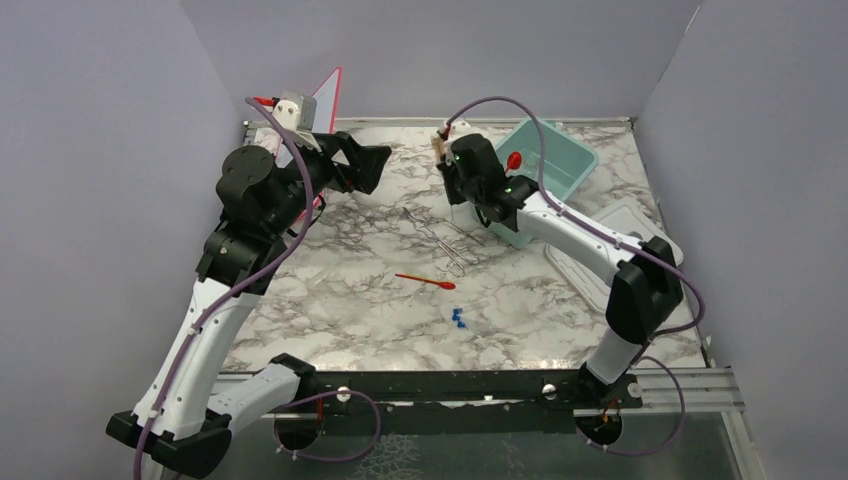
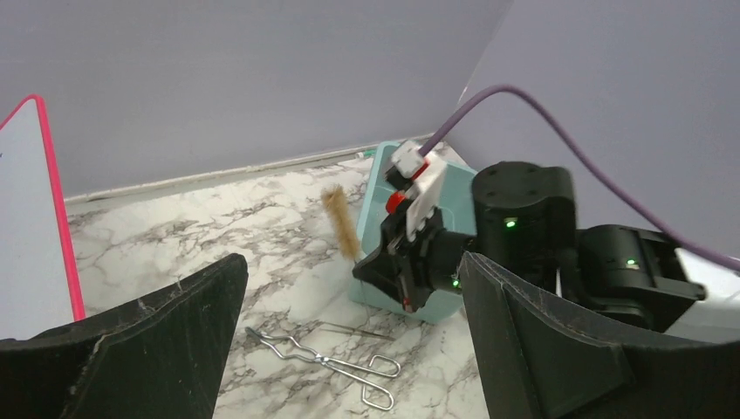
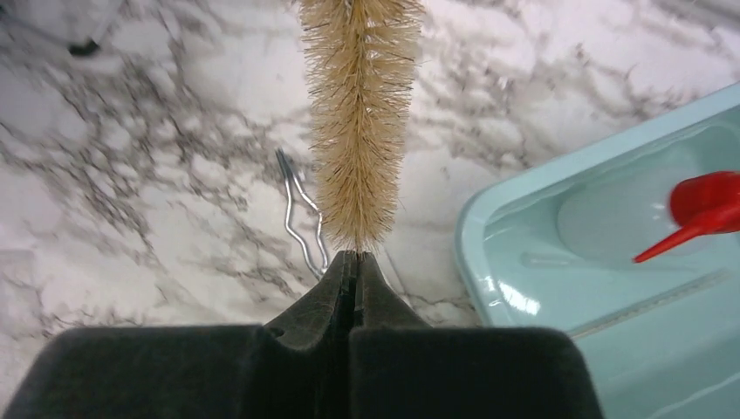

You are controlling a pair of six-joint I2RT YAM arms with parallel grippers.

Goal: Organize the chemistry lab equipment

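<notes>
The left arm and the right arm have white links, black joints and one purple cable each. The right gripper is black, with green lights on its wrist.

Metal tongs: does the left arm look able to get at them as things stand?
Probably yes. The left gripper is open and empty, and the tongs lie bare on the marble ahead; the right gripper, shut on the brush, hangs close beside.

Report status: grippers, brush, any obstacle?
Right gripper shut on wire brush, near tub. Left gripper open, empty. Nothing between brush and tub.
</notes>
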